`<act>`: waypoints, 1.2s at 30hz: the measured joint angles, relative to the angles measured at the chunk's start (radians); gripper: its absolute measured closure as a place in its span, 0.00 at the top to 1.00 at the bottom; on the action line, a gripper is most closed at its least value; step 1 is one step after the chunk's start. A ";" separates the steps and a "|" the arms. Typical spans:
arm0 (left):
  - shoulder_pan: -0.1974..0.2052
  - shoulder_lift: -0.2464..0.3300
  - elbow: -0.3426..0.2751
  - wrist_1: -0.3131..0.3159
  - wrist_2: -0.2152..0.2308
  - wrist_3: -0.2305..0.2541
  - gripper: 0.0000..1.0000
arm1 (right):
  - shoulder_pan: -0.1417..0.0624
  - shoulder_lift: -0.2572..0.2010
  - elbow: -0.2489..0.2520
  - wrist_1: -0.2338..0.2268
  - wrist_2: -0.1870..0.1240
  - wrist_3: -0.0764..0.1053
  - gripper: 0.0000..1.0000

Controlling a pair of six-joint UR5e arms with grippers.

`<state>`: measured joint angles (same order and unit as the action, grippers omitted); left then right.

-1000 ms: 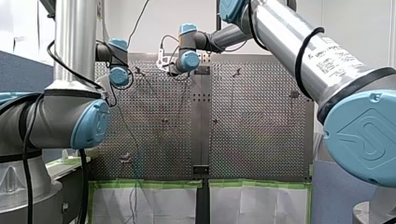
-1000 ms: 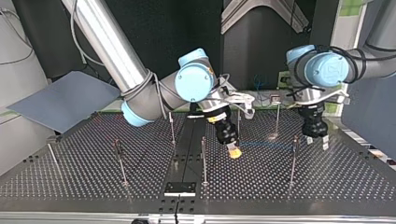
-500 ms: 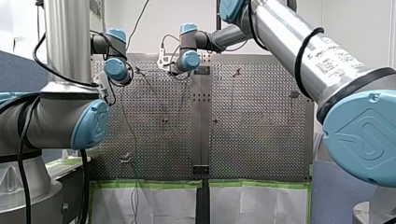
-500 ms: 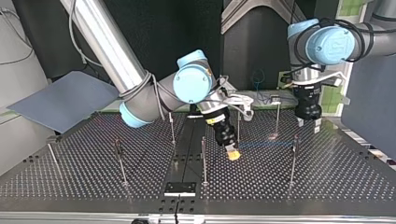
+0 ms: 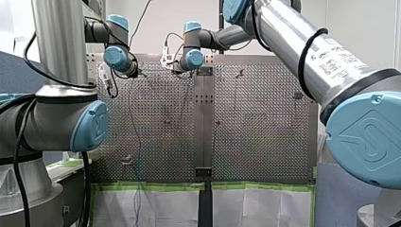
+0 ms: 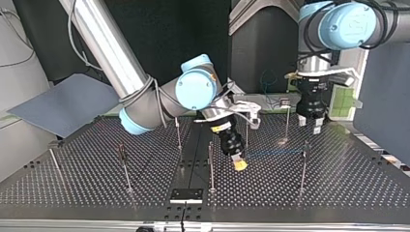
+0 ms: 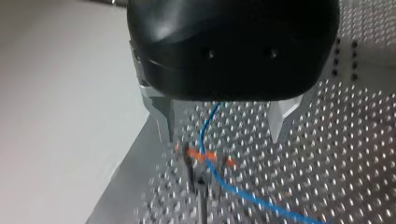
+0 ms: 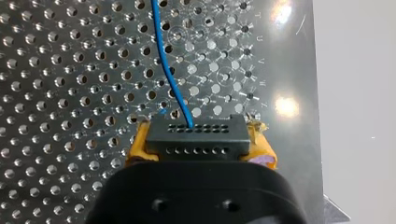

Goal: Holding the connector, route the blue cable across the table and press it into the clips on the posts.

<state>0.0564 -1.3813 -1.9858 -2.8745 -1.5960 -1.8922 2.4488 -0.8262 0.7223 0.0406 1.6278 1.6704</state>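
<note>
My right gripper (image 8: 198,145) pinches the blocky black connector (image 8: 196,133) between yellow pads (image 8: 136,150). From the connector, the thin blue cable (image 8: 166,65) runs over the shiny perforated table (image 8: 70,70). Farther off it crosses an orange clip (image 7: 205,156) beneath my left gripper (image 7: 224,128), whose metal fingers (image 7: 163,116) are spread.

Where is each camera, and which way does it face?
Front: behind my left arm and right arm, looking over the table.
Top: across the table, facing both arms.
Left wrist: past the open left tool at a clip.
Right wrist: past the right tool holding the connector.
Both wrist views share the blue cable.
</note>
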 joint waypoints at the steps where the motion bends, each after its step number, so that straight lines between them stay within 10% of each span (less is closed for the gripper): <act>1: -0.003 0.001 0.000 0.004 0.007 0.008 1.00 | -0.001 0.000 0.000 0.000 0.000 0.001 0.00; 13: -0.039 -0.046 0.066 0.035 0.041 0.103 1.00 | -0.008 0.000 0.000 0.001 0.000 0.008 0.00; 36: -0.113 -0.142 0.182 0.063 -0.007 0.119 1.00 | -0.010 0.001 0.000 0.001 0.004 0.010 0.00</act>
<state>-0.0569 -1.5233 -1.8042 -2.8112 -1.6031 -1.7737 2.4392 -0.8255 0.7220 0.0417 1.6319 1.6800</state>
